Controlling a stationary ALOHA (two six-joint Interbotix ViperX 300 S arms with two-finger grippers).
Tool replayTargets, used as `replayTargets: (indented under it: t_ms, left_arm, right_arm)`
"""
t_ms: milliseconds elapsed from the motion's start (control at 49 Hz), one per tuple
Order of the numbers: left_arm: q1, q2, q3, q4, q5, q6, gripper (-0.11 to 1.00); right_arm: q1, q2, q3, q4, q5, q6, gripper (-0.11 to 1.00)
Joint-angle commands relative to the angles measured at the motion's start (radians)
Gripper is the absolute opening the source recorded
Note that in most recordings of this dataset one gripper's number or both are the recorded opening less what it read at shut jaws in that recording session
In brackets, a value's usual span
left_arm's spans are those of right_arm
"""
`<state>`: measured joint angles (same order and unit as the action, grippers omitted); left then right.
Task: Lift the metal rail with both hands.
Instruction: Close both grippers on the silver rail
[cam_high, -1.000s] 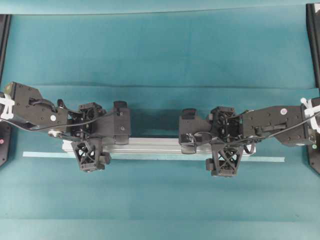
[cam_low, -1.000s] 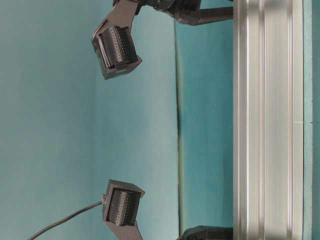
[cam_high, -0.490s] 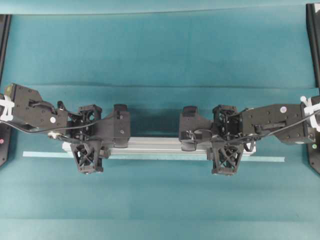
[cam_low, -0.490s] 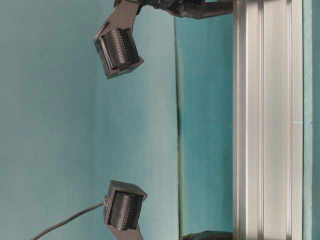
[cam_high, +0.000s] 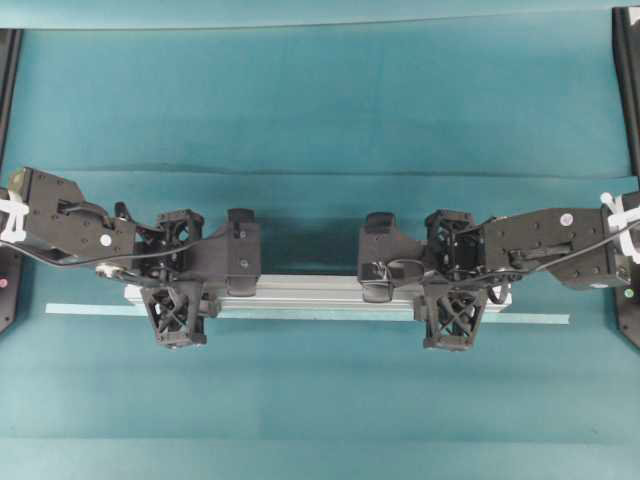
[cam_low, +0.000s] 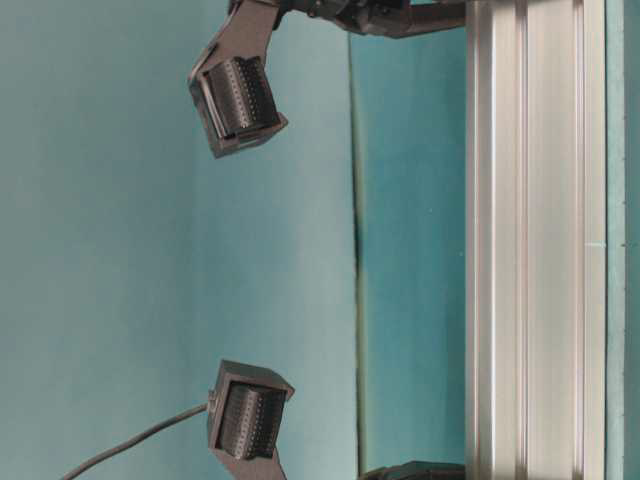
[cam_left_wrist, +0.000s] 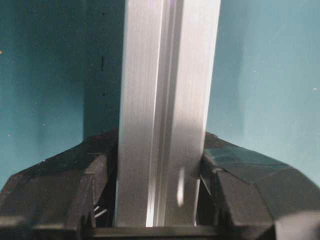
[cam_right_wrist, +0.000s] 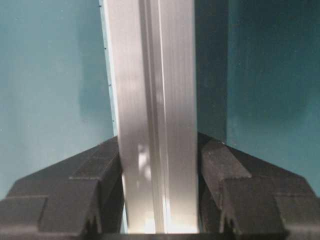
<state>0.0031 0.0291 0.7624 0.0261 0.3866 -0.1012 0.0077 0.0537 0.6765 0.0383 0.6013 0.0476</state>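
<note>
On the teal cloth-covered worktop (cam_high: 320, 100), the long grooved silver aluminium rail (cam_high: 310, 290) lies crosswise beside a thin pale tape strip (cam_high: 80, 308). Near its left end the black lattice-fingered left gripper (cam_high: 176, 289) has jaws pinching it; near its right end the right gripper (cam_high: 452, 290) pinches likewise.

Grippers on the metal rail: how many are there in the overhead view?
2. The left gripper clamps the metal rail near its left end; the right gripper clamps it near its right end.

Even, dim teal light; glare streaks the metal rail (cam_right_wrist: 155, 115); wrist views soft.
</note>
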Motion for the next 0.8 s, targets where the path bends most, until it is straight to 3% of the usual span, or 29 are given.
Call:
replayTargets:
  t_ms: [0, 776]
  left_arm:
    - [0.008, -0.020, -0.017, 0.002, -0.002, -0.008, 0.37]
    - [0.026, -0.273, -0.156, 0.002, 0.357, -0.003, 0.37]
  right_arm:
    - [0.005, 0.000, -0.015, 0.000, 0.021, 0.011, 0.38]
    - [-0.041, -0.169, -0.212, 0.002, 0.407, 0.012, 0.38]
